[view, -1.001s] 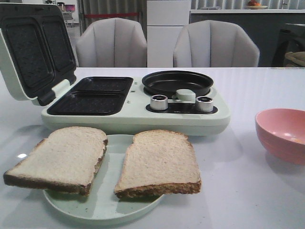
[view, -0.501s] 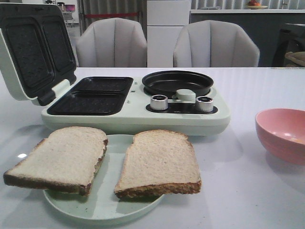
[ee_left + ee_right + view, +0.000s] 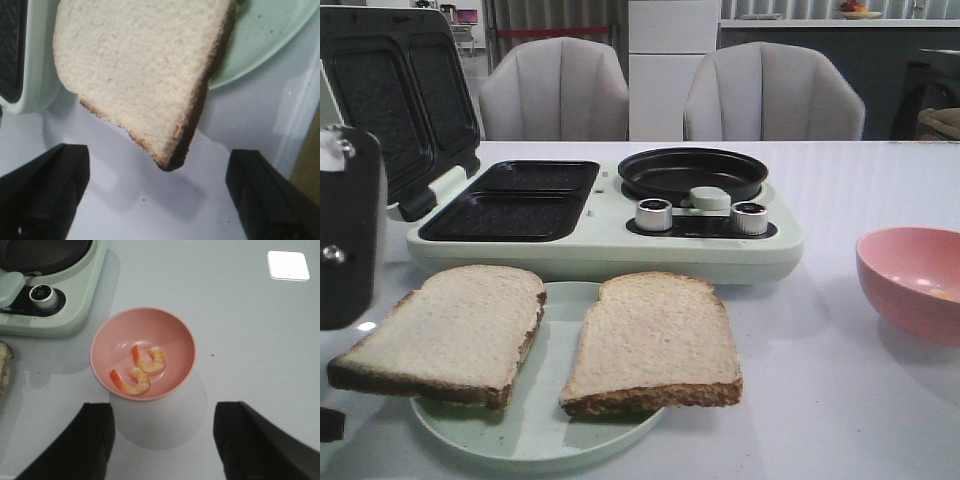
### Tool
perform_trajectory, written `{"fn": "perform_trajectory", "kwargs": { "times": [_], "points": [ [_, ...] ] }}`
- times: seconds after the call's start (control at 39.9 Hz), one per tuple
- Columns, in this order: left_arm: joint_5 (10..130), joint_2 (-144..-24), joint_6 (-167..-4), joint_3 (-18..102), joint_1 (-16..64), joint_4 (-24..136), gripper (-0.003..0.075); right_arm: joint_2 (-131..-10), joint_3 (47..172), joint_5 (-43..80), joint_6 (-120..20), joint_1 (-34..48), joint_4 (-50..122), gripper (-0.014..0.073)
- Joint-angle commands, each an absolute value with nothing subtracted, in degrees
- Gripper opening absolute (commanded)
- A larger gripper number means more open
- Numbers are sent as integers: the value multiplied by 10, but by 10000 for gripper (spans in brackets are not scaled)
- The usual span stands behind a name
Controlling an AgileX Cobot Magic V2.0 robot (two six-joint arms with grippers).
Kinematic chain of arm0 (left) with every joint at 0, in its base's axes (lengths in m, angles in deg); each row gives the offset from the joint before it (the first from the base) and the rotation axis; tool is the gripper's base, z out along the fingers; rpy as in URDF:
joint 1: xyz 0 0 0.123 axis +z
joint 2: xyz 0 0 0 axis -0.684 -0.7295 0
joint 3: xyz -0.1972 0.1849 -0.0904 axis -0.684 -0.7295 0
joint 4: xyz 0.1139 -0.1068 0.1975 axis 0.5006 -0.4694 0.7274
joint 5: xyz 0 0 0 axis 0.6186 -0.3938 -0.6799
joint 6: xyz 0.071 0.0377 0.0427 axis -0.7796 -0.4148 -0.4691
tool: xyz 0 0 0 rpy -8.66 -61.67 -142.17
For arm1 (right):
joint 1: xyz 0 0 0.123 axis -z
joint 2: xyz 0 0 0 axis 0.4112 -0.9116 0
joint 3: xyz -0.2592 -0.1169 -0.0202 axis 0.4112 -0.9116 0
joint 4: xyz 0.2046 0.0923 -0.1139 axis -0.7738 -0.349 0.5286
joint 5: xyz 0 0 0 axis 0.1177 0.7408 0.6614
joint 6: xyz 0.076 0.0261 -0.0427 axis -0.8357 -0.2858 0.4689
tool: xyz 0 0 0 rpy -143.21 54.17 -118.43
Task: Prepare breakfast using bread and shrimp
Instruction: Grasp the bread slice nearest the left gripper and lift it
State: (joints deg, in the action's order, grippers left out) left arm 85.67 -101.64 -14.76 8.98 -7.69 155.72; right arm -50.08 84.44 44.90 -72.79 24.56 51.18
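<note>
Two bread slices lie on a pale green plate [image 3: 552, 340] at the table's front: the left slice [image 3: 445, 330] overhangs the rim, the right slice [image 3: 655, 340] lies beside it. My left arm [image 3: 348, 230] shows at the left edge. In the left wrist view my left gripper [image 3: 157, 200] is open and empty, just short of a corner of the left slice [image 3: 145, 70]. Two shrimp [image 3: 140, 370] lie in the pink bowl [image 3: 165, 325]. My right gripper [image 3: 162, 440] is open and empty, above the table beside the bowl.
A pale green breakfast maker [image 3: 600, 250] stands behind the plate, its lid [image 3: 395, 100] open, with two black sandwich trays [image 3: 510, 200], a round pan [image 3: 692, 172] and two knobs. The pink bowl [image 3: 900, 290] sits at the right. Two chairs stand behind the table.
My left arm has come into the front view at the left edge. The bread, plate, bowl and breakfast maker have not moved.
</note>
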Motion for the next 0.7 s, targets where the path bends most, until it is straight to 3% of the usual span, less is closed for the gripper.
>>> {"fn": "perform_trajectory", "kwargs": {
  "times": [0.0, 0.55, 0.68],
  "points": [
    [880, -1031, -124, 105, -81, 1606, 601, -504, 864, 413, -723, 248, 517, 538],
    [903, -1118, -24, 122, -80, 1759, 599, -504, 864, 413, -723, 248, 517, 538],
    [902, -1126, -23, 138, -80, 1758, 470, -504, 864, 413, -723, 248, 517, 538]
  ]
}}
